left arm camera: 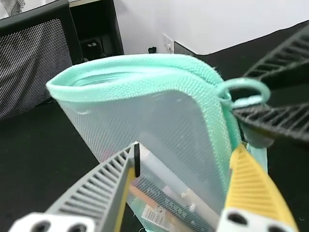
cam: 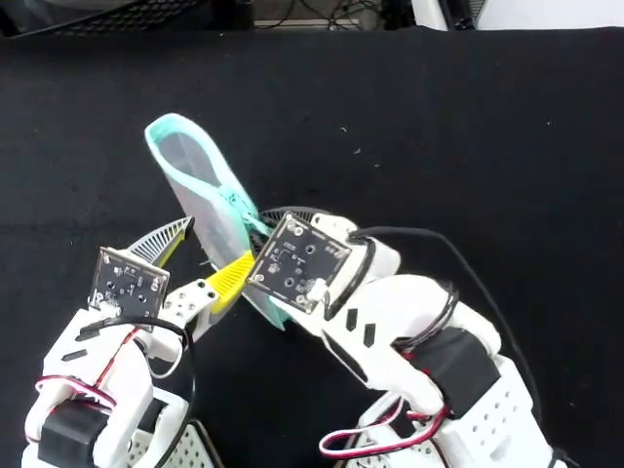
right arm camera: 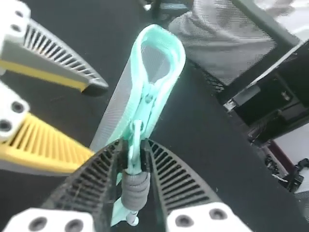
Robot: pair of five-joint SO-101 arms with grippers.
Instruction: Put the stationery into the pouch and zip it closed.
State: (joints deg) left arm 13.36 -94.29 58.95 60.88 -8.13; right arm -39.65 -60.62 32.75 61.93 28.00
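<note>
While the left gripper (left arm camera: 187,152) holds its fingers apart beside it, the pouch (cam: 195,166) stands on edge over the surface (cam: 439,127), its zipper (right arm camera: 145,104) clamped by the right gripper (right arm camera: 135,145); zipping appears in hand, calling next for a bracing left grasp.

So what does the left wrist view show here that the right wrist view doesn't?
The left wrist view looks onto the pouch's clear side, with stationery visible through it. The right wrist view instead looks along the zip line on the pouch's edge and shows the right gripper clamped on the zip pull. Both share the teal pouch, the left gripper at it, and the right gripper's black fingers.
</note>
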